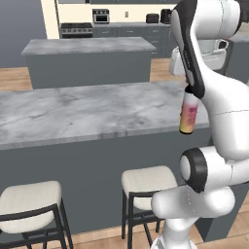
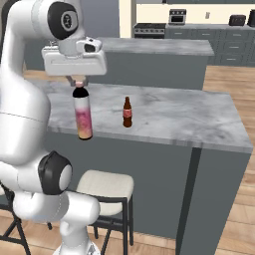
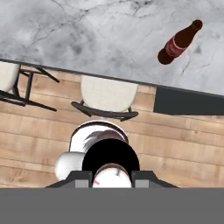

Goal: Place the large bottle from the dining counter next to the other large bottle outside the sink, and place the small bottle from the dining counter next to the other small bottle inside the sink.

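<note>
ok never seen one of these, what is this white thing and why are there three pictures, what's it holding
The white thing is a robot arm on a driving base, in a computer-drawn kitchen. Two pictures come from cameras on the base, behind the arm, one to its left and one to its right, so both show the same scene from two sides. The third comes from a camera on the hand, looking straight down.

At the end of the arm is the claw. It is shut on the pale cap of the large bottle, pink fading to orange, which hangs upright at the near edge of the dining counter, over the floor. The small bottle, brown with a red label, stands on the counter. Stools sit below.
</note>
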